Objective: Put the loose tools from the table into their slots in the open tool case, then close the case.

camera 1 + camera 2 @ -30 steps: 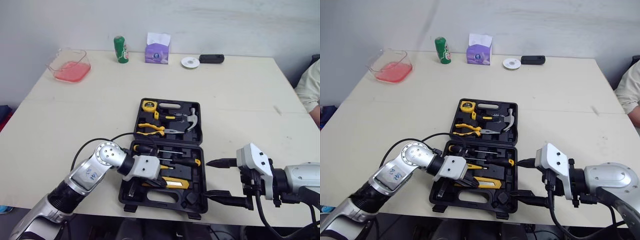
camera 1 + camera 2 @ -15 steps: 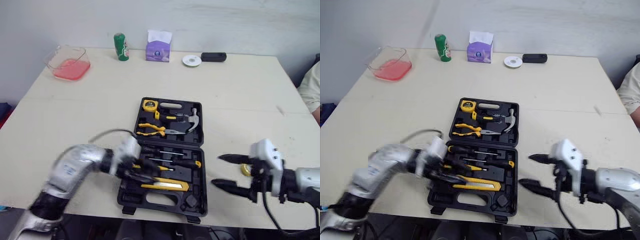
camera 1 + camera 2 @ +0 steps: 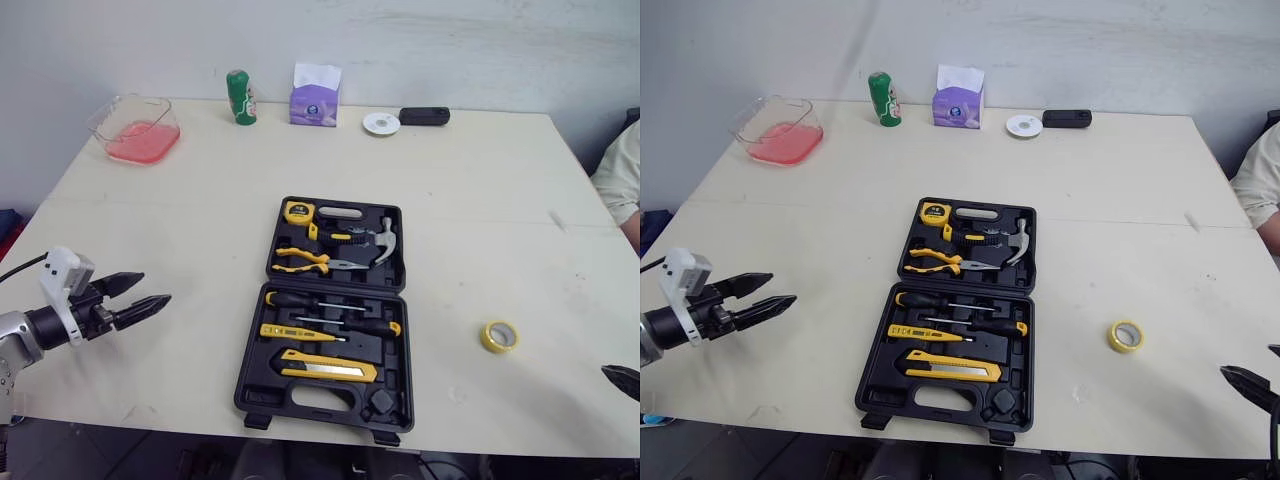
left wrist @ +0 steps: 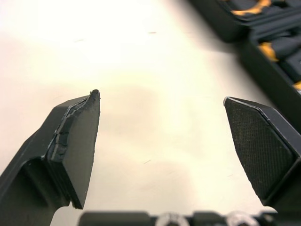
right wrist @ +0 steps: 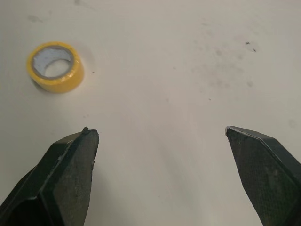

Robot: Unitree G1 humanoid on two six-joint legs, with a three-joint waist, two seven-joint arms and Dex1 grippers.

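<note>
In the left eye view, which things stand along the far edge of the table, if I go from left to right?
clear tub with pink contents → green can → purple tissue box → small white disc → flat black device

Both eyes overlook table (image 3: pixel 200 200) and tool case (image 3: pixel 252 372) — wrist cameras sit low, close.

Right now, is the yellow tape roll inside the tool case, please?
No, the yellow tape roll lies on the table, apart from the open tool case.
</note>
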